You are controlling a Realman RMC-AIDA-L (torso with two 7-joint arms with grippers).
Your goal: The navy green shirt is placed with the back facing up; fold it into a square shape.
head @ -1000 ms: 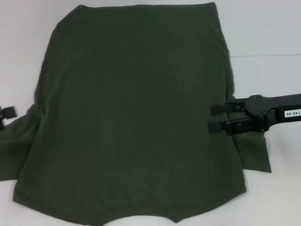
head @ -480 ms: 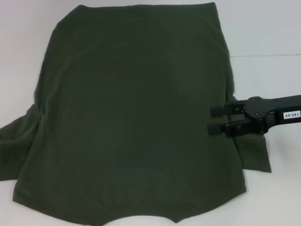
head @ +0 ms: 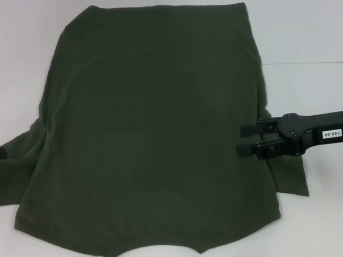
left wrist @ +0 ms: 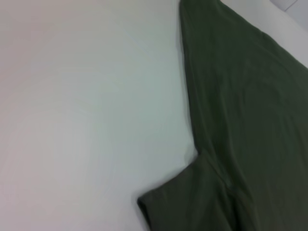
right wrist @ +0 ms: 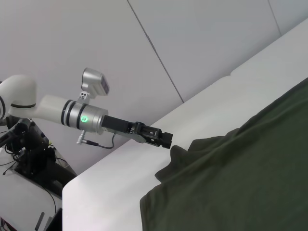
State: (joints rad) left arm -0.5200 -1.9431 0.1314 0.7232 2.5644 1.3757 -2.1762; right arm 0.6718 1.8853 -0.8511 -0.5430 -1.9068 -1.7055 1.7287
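Navy green shirt (head: 155,134) spread flat, plain side up, over the white table (head: 305,37), covering most of the head view. Hem at the far end; collar end nearest the robot, running off the near edge.

Right gripper (head: 242,139) reaching in from the right side, fingers (head: 251,128) parted and pointing inward toward the shirt's middle, over the right edge of the body panel. No fabric between the two fingers — open, gripping nothing. Right sleeve (head: 292,176) just nearward of this gripper, lying flat on the table and sticking out past the body panel; black arm running outward from the gripper to the picture's right edge, with a small white label (head: 332,132) on its side.

Left gripper (right wrist: 166,140) seen from the right wrist camera, at the far side of the cloth from the right one, right at the bunched edge of the left sleeve (right wrist: 192,154). Touching or merely close — cannot tell; open or closed, cannot tell either. In the head view only a dark sliver at the left border, beside that sleeve.

Left wrist camera: the shirt's side edge and the sleeve corner (left wrist: 163,202) lying on bare table.
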